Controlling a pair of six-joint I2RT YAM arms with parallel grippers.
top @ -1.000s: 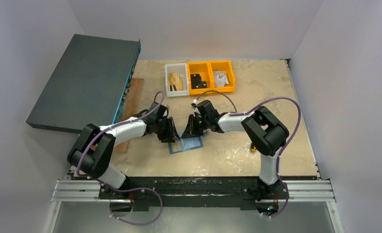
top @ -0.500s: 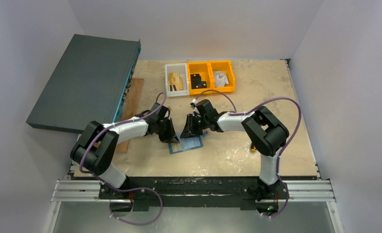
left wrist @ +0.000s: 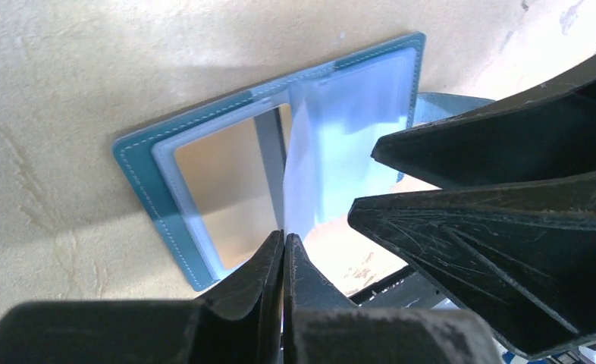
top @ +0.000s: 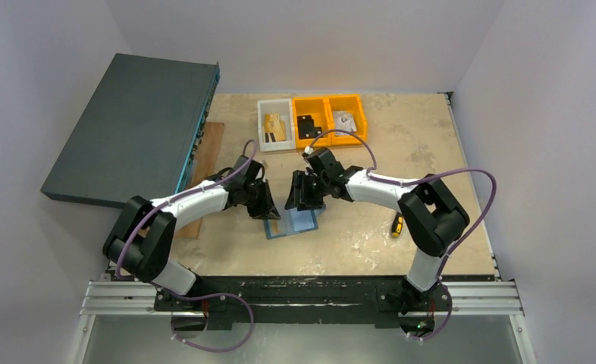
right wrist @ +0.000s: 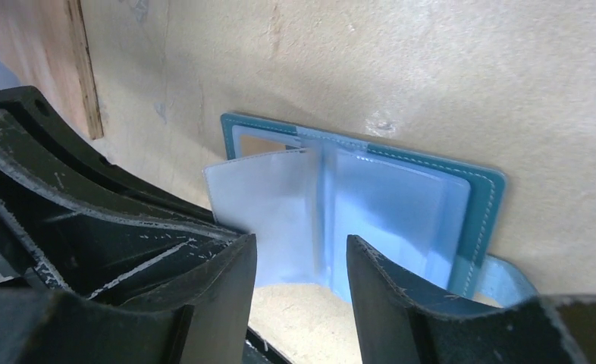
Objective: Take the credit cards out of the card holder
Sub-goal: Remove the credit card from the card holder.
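Card holder (left wrist: pixel 356 106) open flat; left tool (left wrist: pixel 283 239) pinching clear sleeve (left wrist: pixel 299 174) edge; right tool (right wrist: pixel 301 246) spread above.

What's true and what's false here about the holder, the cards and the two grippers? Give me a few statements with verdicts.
1. The holder lies open on the table. True.
2. The left gripper is shut on a clear sleeve of the holder. True.
3. The right gripper grips a card. False: its jaws stand open over the holder, holding nothing.
4. Both cards lie loose on the table beside the holder. False: no card lies there; a gold-tan card sits in a holder pocket.
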